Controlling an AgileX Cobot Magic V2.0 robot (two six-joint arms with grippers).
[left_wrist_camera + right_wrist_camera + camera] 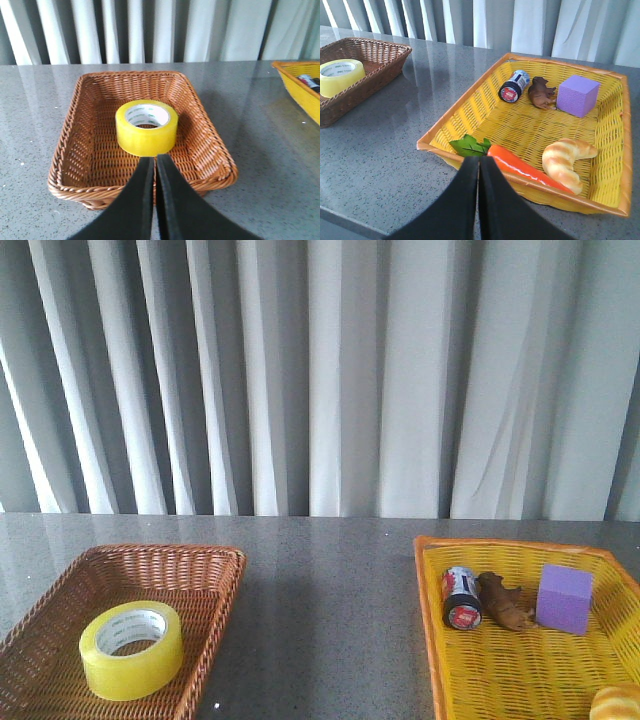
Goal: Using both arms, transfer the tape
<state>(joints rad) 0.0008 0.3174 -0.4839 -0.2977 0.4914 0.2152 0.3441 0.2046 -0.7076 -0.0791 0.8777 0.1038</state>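
L gripper [155, 165] has its fingers pressed together, nothing between them, hanging just short of the brown basket [65, 165] and aimed at the tape [146, 127]. R gripper [479, 167] is likewise pinched closed and empty, over the near rim of the yellow basket [615, 150], which holds a can [514, 86], toy animal [541, 92], purple cube [577, 95], carrot [520, 162] and croissant [566, 157]. Neither arm shows in the front view. Tape lies flat in the brown basket, core up. Judgement: task at its very start, pickup not yet begun. Next, L should probably spread its fingers, drop over the roll's wall, grip, lift, then hand off to R mid-table.
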